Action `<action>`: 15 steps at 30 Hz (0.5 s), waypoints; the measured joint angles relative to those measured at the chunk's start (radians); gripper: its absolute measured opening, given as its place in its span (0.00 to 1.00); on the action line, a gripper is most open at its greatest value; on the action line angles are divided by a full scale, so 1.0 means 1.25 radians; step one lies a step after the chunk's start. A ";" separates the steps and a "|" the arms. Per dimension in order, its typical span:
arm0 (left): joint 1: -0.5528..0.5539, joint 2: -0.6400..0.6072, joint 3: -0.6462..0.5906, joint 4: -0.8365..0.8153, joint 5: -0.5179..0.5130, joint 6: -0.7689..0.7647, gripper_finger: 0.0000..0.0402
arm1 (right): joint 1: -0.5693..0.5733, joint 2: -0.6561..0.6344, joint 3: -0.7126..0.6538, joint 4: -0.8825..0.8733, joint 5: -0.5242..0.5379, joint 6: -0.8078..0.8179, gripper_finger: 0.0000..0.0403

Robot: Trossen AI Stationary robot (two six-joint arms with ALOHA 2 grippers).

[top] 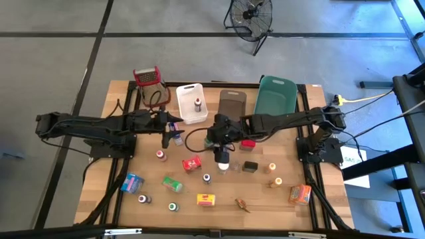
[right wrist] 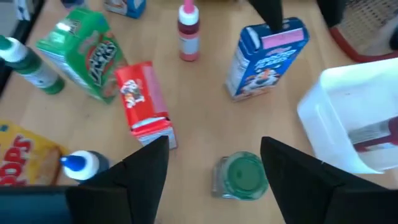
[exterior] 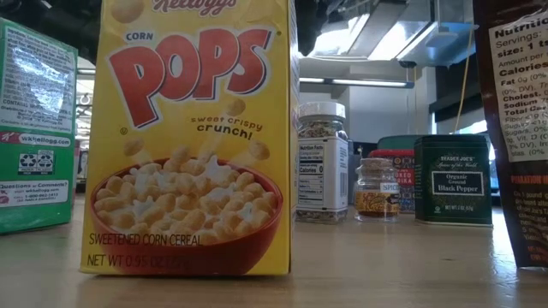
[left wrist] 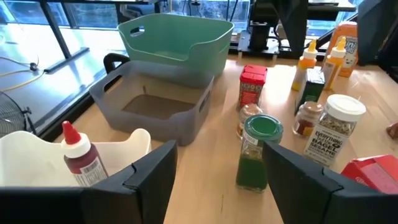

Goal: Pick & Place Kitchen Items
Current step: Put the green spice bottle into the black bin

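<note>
High view, left side: the left gripper (top: 166,136) reaches in from the left, over the boards just in front of the white tub (top: 192,103); the grey mesh thing with red top (top: 149,82) stands behind it at the table's back edge
Left jaws: apart in the left wrist view, with nothing between them — a green-capped jar (left wrist: 256,151) stands on the wood just ahead, in line with the gap
White tub: holds a red-capped sauce bottle (left wrist: 79,157)
Back row: brown tub (top: 232,104) beside the white one, then the green tub (top: 276,95) tilted at the far right
Centre: the right gripper (top: 222,158) comes in from the right and points down over the middle of the table
Right jaws: apart, nothing clamped — the right wrist view shows a green jar lid (right wrist: 243,175) on the table between the finger lines, not touched
Near it: red box (right wrist: 144,102) lying on its side, green cereal box (right wrist: 84,53), blue cereal box (right wrist: 264,51) upright
Front of table: yellow Corn Pops box (exterior: 193,137) fills the low view; beside it a seasoning jar (exterior: 322,162), a small spice jar (exterior: 378,188) and a Black Pepper tin (exterior: 453,180)
Right front corner: orange box (top: 299,193), well apart from both grippers
</note>
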 joint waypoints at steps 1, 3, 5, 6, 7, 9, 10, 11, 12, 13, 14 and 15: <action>0.000 0.000 0.000 -0.001 0.000 0.000 0.57 | 0.000 0.000 0.000 0.000 0.000 0.008 0.67; 0.000 0.000 0.000 -0.001 0.000 0.000 0.58 | 0.000 0.000 0.000 0.001 0.006 0.020 0.72; 0.000 0.000 0.000 -0.003 0.000 0.000 0.58 | -0.003 0.001 0.000 0.003 0.034 0.034 0.77; 0.000 0.000 0.000 -0.005 0.000 0.000 0.58 | -0.007 0.006 0.000 0.008 0.043 0.034 0.78; 0.000 0.000 0.000 -0.006 0.000 0.000 0.58 | -0.014 0.010 0.000 0.010 0.043 0.020 0.80; 0.000 0.000 0.000 -0.009 0.000 0.000 0.57 | -0.028 0.020 -0.001 -0.001 0.035 -0.003 0.82; 0.000 0.000 0.000 -0.010 0.000 0.000 0.57 | -0.038 0.026 -0.001 0.008 0.026 -0.005 0.83; 0.000 0.000 0.000 -0.012 0.000 0.000 0.57 | -0.047 0.030 -0.001 0.007 0.015 -0.006 0.83; 0.000 0.000 0.000 -0.012 0.000 0.000 0.58 | -0.056 0.035 -0.001 -0.001 0.006 -0.007 0.83; 0.000 0.000 0.000 -0.012 0.000 0.000 0.58 | -0.064 0.041 -0.001 0.001 -0.005 -0.008 0.83; 0.000 0.000 0.000 -0.013 0.000 0.000 0.58 | -0.071 0.046 -0.001 -0.001 -0.017 -0.014 0.83; 0.000 0.000 0.000 -0.014 0.000 0.000 0.58 | -0.076 0.052 -0.001 -0.006 -0.027 -0.023 0.83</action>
